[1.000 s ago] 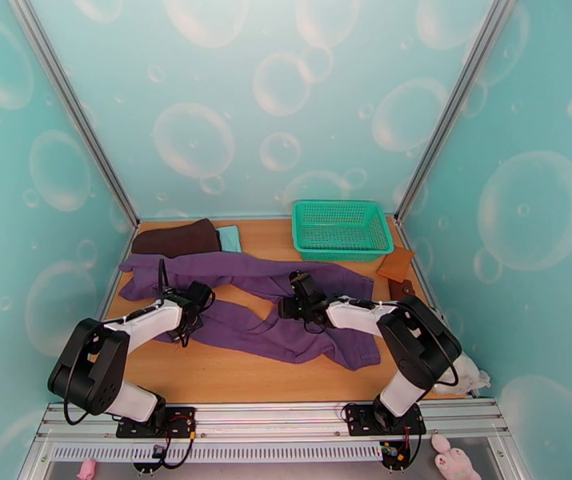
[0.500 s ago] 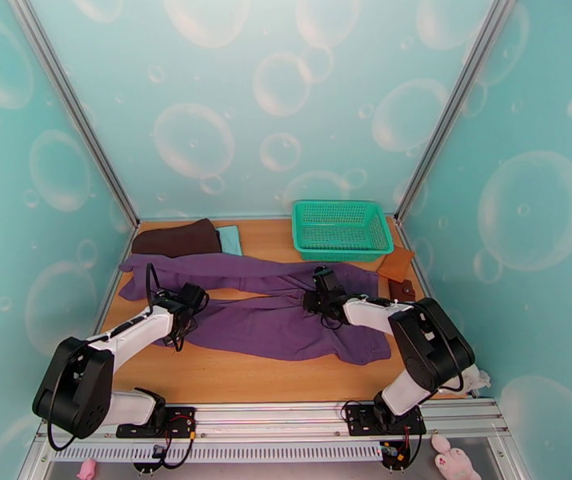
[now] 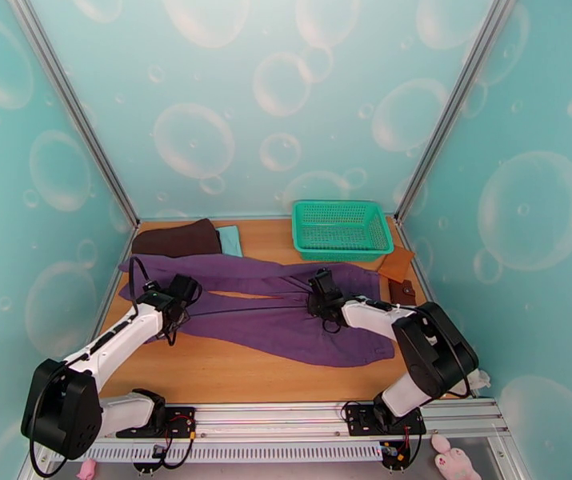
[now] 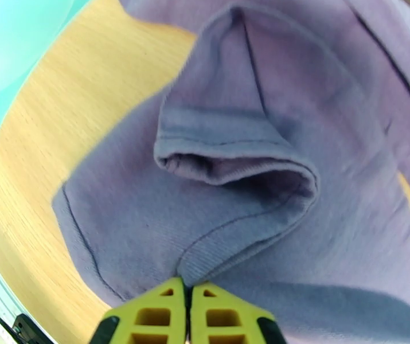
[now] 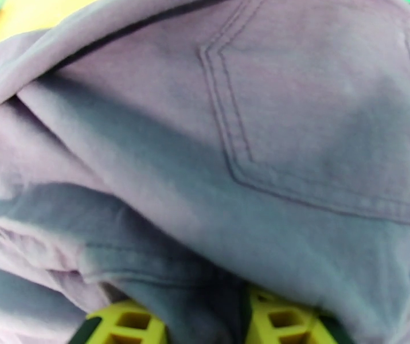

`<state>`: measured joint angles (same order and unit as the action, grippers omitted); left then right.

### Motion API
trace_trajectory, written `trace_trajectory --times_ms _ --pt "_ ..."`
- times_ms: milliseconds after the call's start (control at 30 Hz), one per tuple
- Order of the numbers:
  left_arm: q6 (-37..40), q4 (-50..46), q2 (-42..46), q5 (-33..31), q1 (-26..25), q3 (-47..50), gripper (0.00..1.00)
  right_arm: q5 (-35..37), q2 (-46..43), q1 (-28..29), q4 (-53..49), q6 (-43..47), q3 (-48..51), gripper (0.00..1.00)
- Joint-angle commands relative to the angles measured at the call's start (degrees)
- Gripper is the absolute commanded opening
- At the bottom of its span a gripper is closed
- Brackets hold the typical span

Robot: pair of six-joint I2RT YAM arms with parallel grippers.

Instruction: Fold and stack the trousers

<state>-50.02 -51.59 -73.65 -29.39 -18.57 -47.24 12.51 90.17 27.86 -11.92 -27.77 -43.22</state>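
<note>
Okay, from above the trousers [image 3: 270, 314] lie across mid-table, legs toward nine o'clock, waist toward three. My wrist cameras add the grips: left gripper [image 4: 187, 288] pinched on a hem [image 4: 227, 247], right gripper [image 5: 202, 319] clamping cloth near a back pocket [image 5: 319, 110].

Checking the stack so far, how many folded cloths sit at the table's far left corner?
2: a dark brown folded cloth in the corner, and a light teal folded cloth just right of it. More could lie underneath.
</note>
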Motion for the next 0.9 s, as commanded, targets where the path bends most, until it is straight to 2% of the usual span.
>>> trace_trajectory --times_ms 0,100,200,300,467,567,700,867 --pt "2.1 -2.6 0.6 -0.6 1.5 -1.5 0.08 7.8 -4.4 4.0 -4.0 3.5 -2.2 0.39" --pt "4.8 -0.7 1.0 3.7 1.7 -0.8 0.11 4.4 -8.9 10.5 -1.5 4.4 -3.4 0.44" --pt "6.4 2.0 -0.4 8.2 1.3 1.0 0.14 -8.0 -9.5 14.7 5.6 2.6 -3.2 0.49" --pt "7.3 3.9 -2.1 11.0 0.4 2.4 0.18 -16.3 -4.6 18.2 11.5 0.3 -3.9 0.49" --pt "9.2 7.2 -1.7 15.9 -1.1 2.4 0.22 -18.8 6.3 23.0 17.2 -2.5 -6.3 0.5" --pt "9.3 5.8 -2.0 11.8 -1.4 0.9 0.26 -20.7 12.1 23.3 18.4 -4.8 -7.3 0.5" --pt "8.5 2.9 -5.8 4.9 -1.9 -1.5 0.31 -18.2 15.4 23.0 13.5 -6.8 -7.9 0.49" --pt "7.7 3.6 -9.2 3.1 -3.5 -1.8 0.33 -14.8 14.5 20.7 7.2 -8.4 -4.9 0.48"
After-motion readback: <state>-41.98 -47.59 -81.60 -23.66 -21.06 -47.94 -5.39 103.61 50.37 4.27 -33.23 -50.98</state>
